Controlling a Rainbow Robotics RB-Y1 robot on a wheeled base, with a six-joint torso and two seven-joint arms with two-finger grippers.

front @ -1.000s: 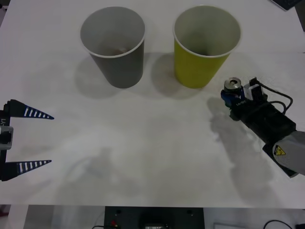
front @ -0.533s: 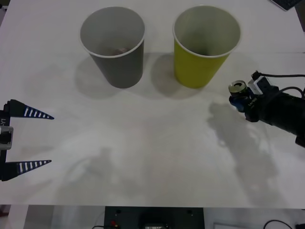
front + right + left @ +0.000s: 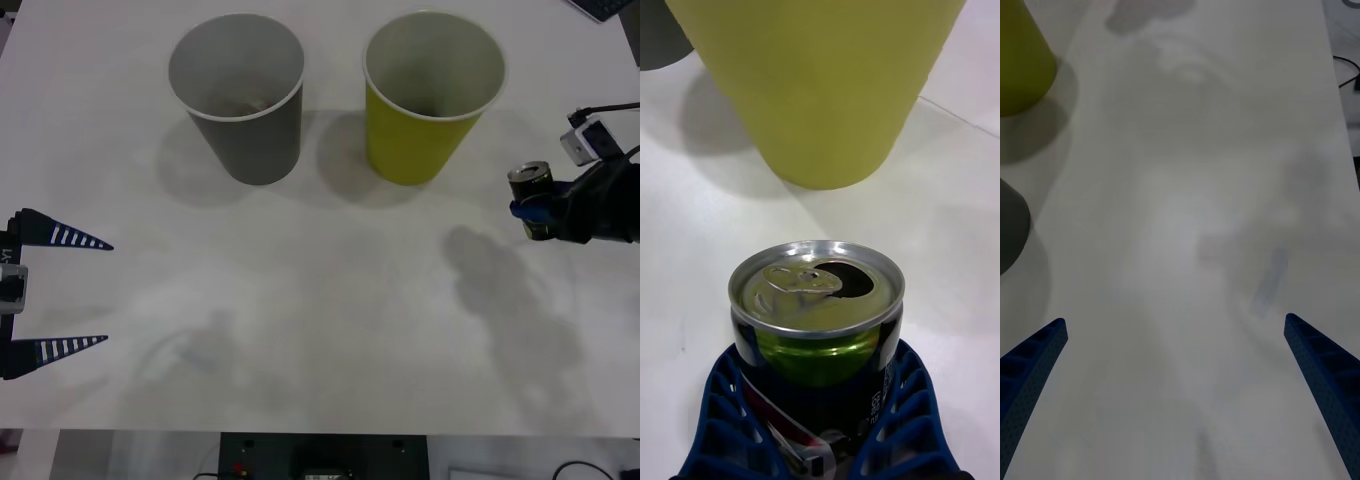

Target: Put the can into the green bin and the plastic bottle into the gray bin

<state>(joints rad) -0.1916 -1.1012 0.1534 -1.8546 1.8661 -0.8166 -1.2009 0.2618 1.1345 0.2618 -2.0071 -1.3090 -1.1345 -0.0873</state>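
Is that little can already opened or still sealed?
Opened. The can, held in the right tool, has a dark hole in its silver top beside the pull tab. Whether liquid remains inside, cannot tell.

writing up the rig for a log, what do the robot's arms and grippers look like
The left gripper has tapered blue fingers with white ribbing on a black base. The right gripper has blue lattice-patterned fingers on a black wrist carrying a small white block and a black cable.

right tool point(image 3: 540, 208) | shifted toward the surface's right edge, lifted | can point(image 3: 531, 199) carried along, now farther from green bin point(image 3: 432, 95), off surface
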